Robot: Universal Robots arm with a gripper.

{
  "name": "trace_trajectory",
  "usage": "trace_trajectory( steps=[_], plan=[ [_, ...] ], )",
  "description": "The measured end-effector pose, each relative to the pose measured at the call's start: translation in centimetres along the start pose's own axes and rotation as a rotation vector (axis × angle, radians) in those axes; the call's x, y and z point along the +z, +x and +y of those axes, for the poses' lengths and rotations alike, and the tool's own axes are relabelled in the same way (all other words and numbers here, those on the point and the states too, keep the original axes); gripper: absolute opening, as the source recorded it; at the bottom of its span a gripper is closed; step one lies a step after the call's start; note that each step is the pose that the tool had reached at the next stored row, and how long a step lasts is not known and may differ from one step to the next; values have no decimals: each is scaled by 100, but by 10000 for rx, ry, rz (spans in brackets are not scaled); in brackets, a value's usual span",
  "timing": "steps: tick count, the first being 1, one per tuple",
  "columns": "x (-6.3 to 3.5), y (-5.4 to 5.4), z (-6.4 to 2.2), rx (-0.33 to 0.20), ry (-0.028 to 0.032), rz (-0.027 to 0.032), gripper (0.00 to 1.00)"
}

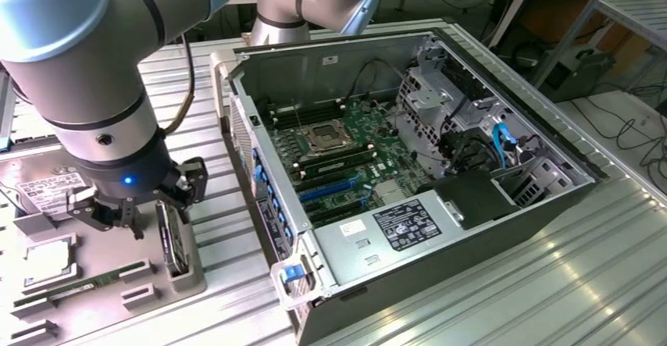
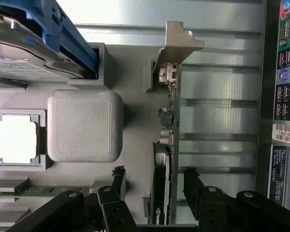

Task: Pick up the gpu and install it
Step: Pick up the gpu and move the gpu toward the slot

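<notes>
Grey tray (image 2: 135, 125) holds the gpu (image 2: 165, 121) on edge, the claw (image 2: 153, 174) spread astride it, gaps either side.

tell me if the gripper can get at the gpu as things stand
Probably yes: the gripper is open and poised over the gpu, which stands on edge in its grey holder. In the wrist view the card runs between the spread fingers, with nothing lying across it.
</notes>
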State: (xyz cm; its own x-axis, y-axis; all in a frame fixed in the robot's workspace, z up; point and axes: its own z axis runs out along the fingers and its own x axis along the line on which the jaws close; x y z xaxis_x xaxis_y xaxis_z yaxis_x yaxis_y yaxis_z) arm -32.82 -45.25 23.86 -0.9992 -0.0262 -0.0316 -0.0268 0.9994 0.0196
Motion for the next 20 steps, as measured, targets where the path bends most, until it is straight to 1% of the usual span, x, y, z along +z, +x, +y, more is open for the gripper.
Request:
trace_trajectory(
  steps=[5,6,7,9,20],
  plan=[
    [93,2,-14,0,0,0,60],
    [109,1,-15,0,0,-1,59],
    [111,0,-15,1,1,0,59],
    [111,0,-15,2,2,2,45],
    [131,-18,-17,2,0,0,45]
  ],
)
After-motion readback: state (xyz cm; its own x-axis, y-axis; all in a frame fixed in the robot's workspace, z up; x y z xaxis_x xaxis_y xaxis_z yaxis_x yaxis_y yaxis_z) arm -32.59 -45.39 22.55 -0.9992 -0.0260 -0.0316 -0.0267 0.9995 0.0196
